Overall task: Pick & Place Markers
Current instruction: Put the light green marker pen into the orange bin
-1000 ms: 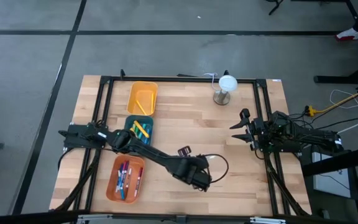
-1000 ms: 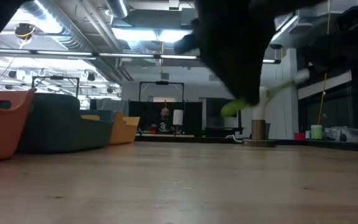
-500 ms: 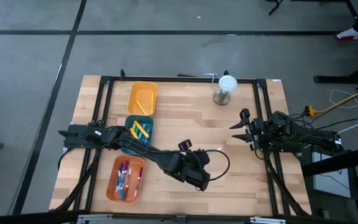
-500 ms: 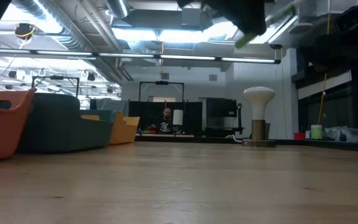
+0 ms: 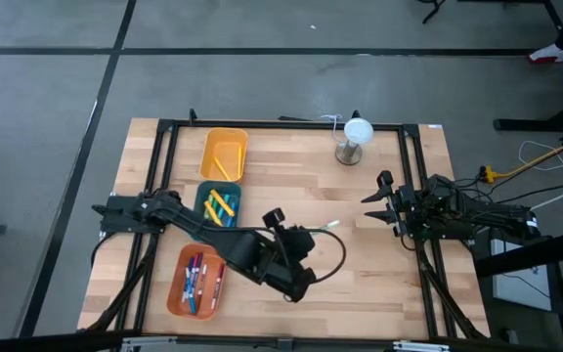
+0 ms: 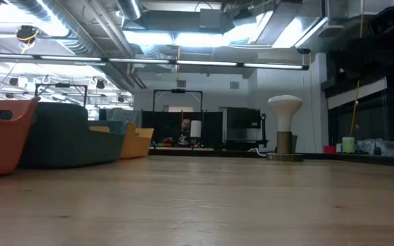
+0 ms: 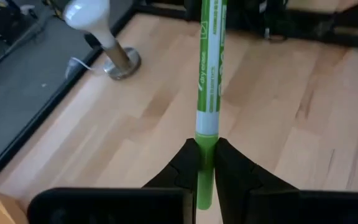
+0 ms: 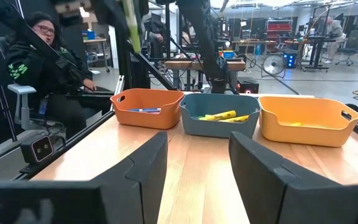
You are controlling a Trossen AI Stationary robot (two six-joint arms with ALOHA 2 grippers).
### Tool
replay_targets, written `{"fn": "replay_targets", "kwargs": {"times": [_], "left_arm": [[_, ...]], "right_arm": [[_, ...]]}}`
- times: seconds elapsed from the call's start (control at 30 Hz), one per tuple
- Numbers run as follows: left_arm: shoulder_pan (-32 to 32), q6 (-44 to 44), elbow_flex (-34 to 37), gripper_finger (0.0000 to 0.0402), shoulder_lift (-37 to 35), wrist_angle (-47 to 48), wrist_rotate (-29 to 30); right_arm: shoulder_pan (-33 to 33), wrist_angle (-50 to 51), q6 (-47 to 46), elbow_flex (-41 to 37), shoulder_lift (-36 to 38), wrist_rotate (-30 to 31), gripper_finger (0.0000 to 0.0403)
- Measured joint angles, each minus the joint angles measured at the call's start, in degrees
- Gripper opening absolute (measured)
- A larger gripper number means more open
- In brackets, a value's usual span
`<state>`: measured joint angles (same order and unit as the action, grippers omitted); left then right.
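Observation:
My left gripper (image 5: 309, 235) hangs above the middle of the table, shut on a green-and-white marker (image 7: 207, 87) that sticks out from its fingertips toward the table's right (image 5: 331, 226). Three trays stand in a row at the table's left. The teal tray (image 5: 219, 205) holds yellow and green markers. The orange tray (image 5: 196, 280) holds red and blue markers. The yellow tray (image 5: 224, 154) holds yellow ones. My right gripper (image 5: 379, 200) waits open at the table's right edge (image 8: 197, 174), with nothing between its fingers. My left gripper pinches the marker's green end (image 7: 206, 142) between its two fingers (image 7: 186, 163). The marker lies across the fingers, and the rest of its barrel sticks out to the side. It is lifted clear of the table and slants toward the table's right.
A white mushroom-shaped lamp (image 5: 357, 140) stands at the table's far right (image 7: 101, 37). A dark frame (image 5: 281, 123) runs around the tabletop. A person (image 8: 39, 59) sits beyond the table's front side. Bare wood (image 5: 360, 284) lies between the trays and the right arm.
My left gripper has risen with the green marker, tipping from steeply downward to a shallower slant. In the low view the gripper and marker have climbed out of the top of the picture. The marker now points to the table's right.

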<state>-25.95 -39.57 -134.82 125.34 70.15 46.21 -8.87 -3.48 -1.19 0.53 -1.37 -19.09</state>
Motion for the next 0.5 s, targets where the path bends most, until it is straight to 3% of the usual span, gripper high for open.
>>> {"fn": "replay_targets", "kwargs": {"times": [0.17, 0.5], "left_arm": [[-1.73, -4.1, -0.02, 0.0025, -1.72, 3.31, 1.29], [-4.55, -19.46, -0.02, 0.0025, -4.03, 18.99, 2.18]], "right_arm": [[-0.02, 0.0, 0.02, 0.0, 0.0, 0.0, 0.017], [0.0, 0.02, 0.0, 0.0, -0.02, 0.0, 0.017]]}}
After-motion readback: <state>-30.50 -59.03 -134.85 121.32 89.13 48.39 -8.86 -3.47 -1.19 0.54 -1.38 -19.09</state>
